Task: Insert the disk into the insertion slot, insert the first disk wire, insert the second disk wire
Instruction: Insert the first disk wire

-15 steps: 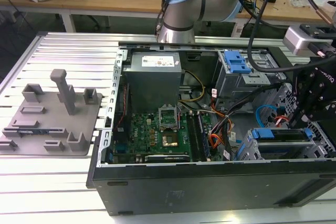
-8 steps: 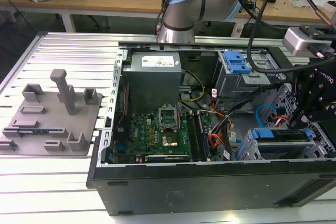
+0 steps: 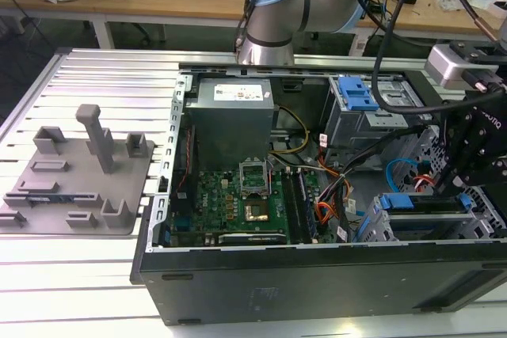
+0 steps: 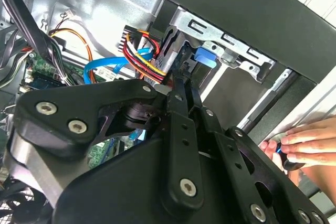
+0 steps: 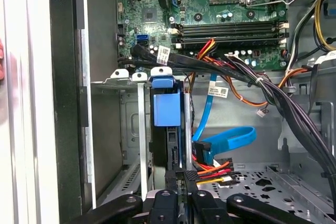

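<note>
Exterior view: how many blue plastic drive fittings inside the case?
2. A blue latch on the grey box; a blue disk carrier at the perforated grey cage, exterior view's right. Others may be hidden.

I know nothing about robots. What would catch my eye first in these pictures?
An open computer case lies on a slatted table, its green motherboard bared in the middle of the exterior view. At that view's right, the black end effector hangs by the blue-framed disk, which sits in the grey slot. In the second wrist view, a person's hand is at the case's outer edge.
</note>
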Controlling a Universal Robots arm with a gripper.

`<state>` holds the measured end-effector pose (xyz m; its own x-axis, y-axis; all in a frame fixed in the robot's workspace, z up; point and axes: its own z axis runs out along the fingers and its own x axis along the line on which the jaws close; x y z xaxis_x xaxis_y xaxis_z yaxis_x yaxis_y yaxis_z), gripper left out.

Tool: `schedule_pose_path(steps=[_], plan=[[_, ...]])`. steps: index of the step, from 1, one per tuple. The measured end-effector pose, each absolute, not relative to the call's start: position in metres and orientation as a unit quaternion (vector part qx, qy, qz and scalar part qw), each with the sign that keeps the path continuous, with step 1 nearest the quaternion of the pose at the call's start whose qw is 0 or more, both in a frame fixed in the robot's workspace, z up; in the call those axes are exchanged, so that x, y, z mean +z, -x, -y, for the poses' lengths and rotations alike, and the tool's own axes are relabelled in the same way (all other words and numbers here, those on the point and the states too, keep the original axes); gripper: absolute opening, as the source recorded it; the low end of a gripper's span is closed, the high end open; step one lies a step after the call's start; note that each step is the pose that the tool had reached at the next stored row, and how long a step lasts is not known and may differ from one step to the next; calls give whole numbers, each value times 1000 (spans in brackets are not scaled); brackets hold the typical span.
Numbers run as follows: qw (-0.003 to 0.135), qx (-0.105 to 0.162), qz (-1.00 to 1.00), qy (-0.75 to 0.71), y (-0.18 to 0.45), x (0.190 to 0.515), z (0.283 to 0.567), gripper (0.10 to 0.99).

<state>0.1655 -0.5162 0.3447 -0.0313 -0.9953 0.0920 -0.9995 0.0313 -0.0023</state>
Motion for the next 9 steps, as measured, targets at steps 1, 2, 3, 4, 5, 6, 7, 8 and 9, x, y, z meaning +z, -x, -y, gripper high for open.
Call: schedule_pose_path(steps=[1,2,3,4,5,6,7,8,9], plan=[[32,33,717,-695,-166,345,516,169],[32,33,717,-695,-166,344,516,169],[32,33,717,-695,-166,344,516,169],[32,33,717,-695,-166,344,516,169],[32,33,718,-695,-166,344,516,169],[32,33,718,-695,-166,343,516,169],[32,33,718,-695,-166,343,516,169],[32,33,718,-695,-166,343,516,169],[32,33,718,-695,-166,342,516,169]])
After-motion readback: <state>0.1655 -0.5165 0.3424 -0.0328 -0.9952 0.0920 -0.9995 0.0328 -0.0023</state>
